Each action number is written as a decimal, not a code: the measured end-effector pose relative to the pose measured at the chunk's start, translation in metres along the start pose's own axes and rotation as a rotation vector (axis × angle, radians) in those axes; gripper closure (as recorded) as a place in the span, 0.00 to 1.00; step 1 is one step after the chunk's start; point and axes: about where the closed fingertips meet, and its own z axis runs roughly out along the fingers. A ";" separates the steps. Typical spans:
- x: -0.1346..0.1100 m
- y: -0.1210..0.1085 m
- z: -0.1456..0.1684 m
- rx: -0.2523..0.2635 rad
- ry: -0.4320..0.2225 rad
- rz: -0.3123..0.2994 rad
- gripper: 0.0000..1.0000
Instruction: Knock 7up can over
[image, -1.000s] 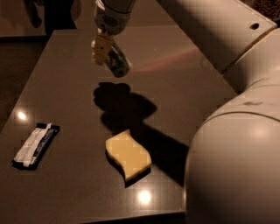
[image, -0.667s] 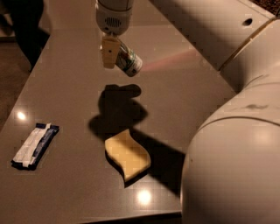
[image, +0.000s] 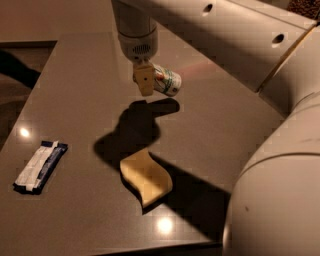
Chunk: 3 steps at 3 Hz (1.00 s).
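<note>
The 7up can (image: 167, 81) is held tipped on its side above the grey table (image: 75, 90). Its body is pale with green and red markings, and its silver end points to the lower right. My gripper (image: 145, 80) hangs from the white arm just left of the can and holds it. The gripper hides the can's left end. The can does not rest on the table but is held above it.
A yellow sponge (image: 146, 177) lies in front of the gripper, near the table's front edge. A blue and white wrapped bar (image: 40, 166) lies at the front left. My white arm and body (image: 270, 190) fill the right side and cast a large shadow.
The gripper has moved right and toward the camera. The can has gone with it and turned from steeply tilted to nearly flat on its side. Sponge and bar have not moved.
</note>
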 end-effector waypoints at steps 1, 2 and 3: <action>0.000 0.000 0.003 0.004 0.005 -0.011 0.58; 0.000 -0.002 0.004 0.011 0.002 -0.012 0.35; -0.001 -0.003 0.004 0.018 -0.002 -0.012 0.12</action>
